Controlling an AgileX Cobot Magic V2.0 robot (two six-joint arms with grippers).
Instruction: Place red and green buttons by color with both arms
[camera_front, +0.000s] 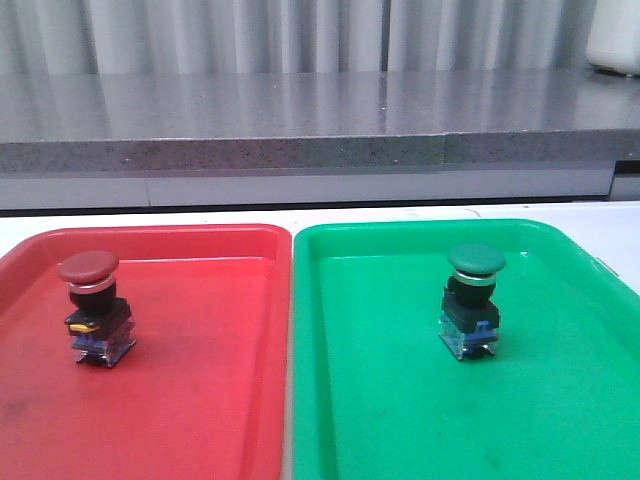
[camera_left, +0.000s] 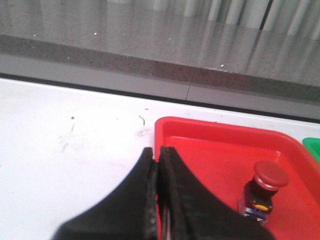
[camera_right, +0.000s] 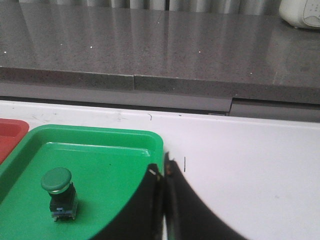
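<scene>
The red button (camera_front: 93, 308) stands upright in the red tray (camera_front: 200, 400), at its left part; it also shows in the left wrist view (camera_left: 263, 192). The green button (camera_front: 471, 300) stands upright in the green tray (camera_front: 560, 420); it also shows in the right wrist view (camera_right: 60, 193). My left gripper (camera_left: 156, 162) is shut and empty, above the red tray's outer edge, well apart from the red button. My right gripper (camera_right: 163, 170) is shut and empty, above the green tray's outer edge, apart from the green button. Neither gripper shows in the front view.
The two trays lie side by side on a white table (camera_left: 75, 145). A grey stone ledge (camera_front: 300, 130) runs along the back. A white object (camera_front: 615, 40) stands on the ledge at the far right.
</scene>
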